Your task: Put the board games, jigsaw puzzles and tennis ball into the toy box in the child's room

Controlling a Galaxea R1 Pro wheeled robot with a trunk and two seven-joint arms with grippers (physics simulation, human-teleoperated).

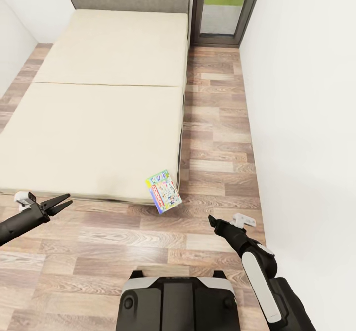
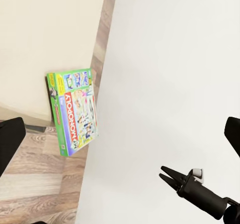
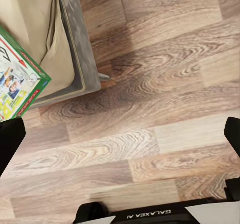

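Both claws empty, one board game hanging off the bed's corner

The right gripper [image 1: 211, 219] sits low over the floor with its jaw state hard to read, while the left gripper [image 1: 60, 203] has fingers parted; the green-edged board game [image 1: 163, 191] lies ahead and between them — nearer the right arm — overhanging the near right corner of the bed [image 1: 99, 123], its long axis running roughly away from the robot, tilted.

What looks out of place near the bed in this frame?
The board game is odd: it sits tilted at the bed's near corner, hanging past the mattress edge over the wooden floor rather than lying flat. Neither tool holds it.
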